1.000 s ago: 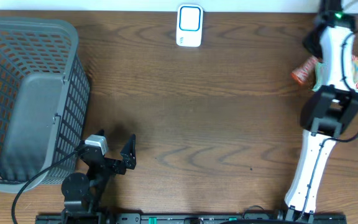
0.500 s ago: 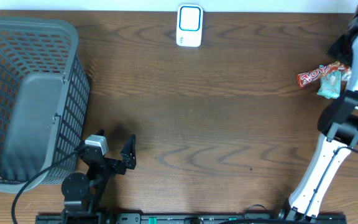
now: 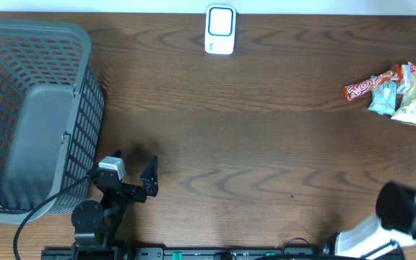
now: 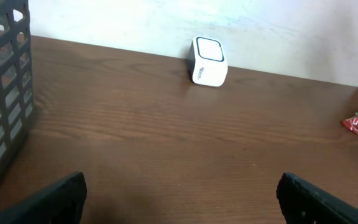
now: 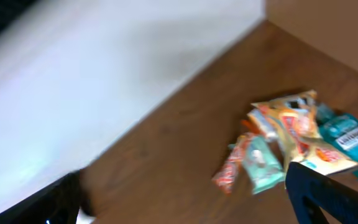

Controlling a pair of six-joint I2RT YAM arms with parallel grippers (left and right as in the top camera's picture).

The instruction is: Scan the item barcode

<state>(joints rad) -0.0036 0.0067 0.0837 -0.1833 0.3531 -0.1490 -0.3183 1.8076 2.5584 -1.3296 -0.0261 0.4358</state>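
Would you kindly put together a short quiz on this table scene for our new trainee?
1. The snack packets lie on the table: A) at its middle; B) on the right arm's side; C) at the near edge.
2. True or false: the scanner stands at the far edge, apart from the packets.
3. What do the left gripper and right gripper hold?
Key: 1 B; 2 true; 3 nothing, both are open.
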